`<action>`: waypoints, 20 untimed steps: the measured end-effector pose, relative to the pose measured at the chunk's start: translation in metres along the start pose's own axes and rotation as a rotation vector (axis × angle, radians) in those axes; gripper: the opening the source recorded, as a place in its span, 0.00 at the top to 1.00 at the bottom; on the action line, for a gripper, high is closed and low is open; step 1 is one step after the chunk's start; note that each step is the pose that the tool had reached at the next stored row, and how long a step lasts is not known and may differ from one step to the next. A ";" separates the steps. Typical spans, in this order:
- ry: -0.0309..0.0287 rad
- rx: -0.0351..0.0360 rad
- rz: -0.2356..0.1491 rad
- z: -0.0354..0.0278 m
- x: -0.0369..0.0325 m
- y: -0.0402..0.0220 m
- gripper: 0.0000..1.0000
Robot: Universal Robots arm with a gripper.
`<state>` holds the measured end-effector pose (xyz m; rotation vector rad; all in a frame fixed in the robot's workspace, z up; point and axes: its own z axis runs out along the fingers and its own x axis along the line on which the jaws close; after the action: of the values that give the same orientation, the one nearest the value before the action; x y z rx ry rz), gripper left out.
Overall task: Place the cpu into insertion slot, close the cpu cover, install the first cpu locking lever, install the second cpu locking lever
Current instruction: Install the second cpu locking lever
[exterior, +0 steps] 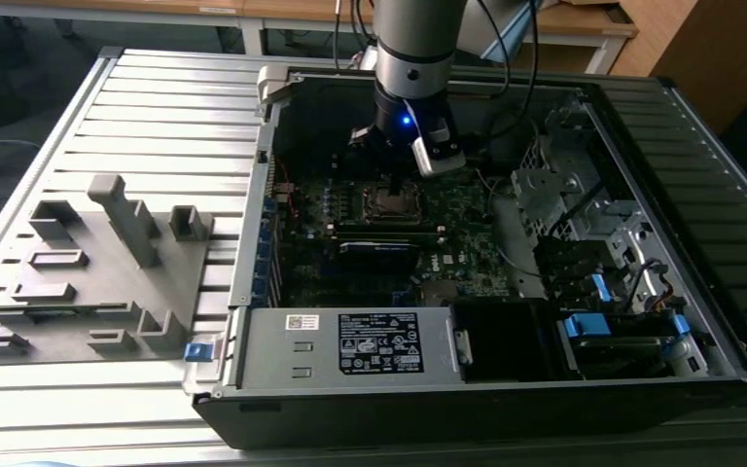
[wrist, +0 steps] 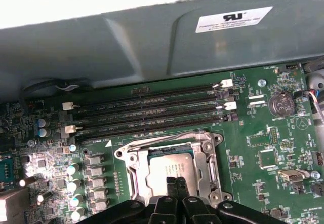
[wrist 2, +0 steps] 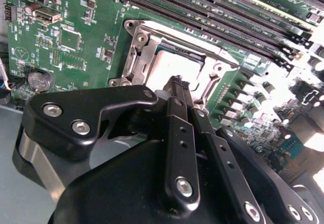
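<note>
Cpu seated in slot, lower centre of first wrist view; cover down around it. Gripper directly above cpu, fingers pressed together, grasping nothing. Memory slots just beyond.

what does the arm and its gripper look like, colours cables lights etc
The arm is a grey metallic cylinder, with black cables trailing beside it. Its wrist end is black, with a small blue light and a white block mounted at the side. The gripper is matte black, built of flat linkage bars with silver screw heads and small holes along the narrow fingers.
</note>
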<state>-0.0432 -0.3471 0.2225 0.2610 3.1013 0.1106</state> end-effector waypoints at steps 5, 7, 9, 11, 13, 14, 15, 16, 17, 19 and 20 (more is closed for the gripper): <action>0.0000 0.0000 0.000 -0.0010 0.0000 0.0001 0.89; -0.0001 -0.0002 0.000 -0.0010 0.0000 0.0001 0.89; 0.0000 0.0001 0.000 -0.0012 0.0000 0.0001 0.89; 0.0001 0.0001 0.000 -0.0013 0.0000 0.0001 0.89; 0.0001 0.0005 0.000 -0.0023 0.0000 0.0001 0.89; 0.0001 0.0002 0.000 -0.0027 0.0000 0.0002 0.89; 0.0001 0.0001 0.000 -0.0032 -0.0001 0.0002 0.89; 0.0000 -0.0001 0.000 -0.0033 -0.0001 0.0003 0.89; -0.0001 -0.0002 0.000 -0.0033 -0.0001 0.0003 0.89; 0.0000 -0.0001 0.000 -0.0034 -0.0001 0.0002 0.89; 0.0000 0.0001 0.000 -0.0036 -0.0001 0.0002 0.89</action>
<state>-0.0432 -0.3471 0.2261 0.2609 3.1013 0.1104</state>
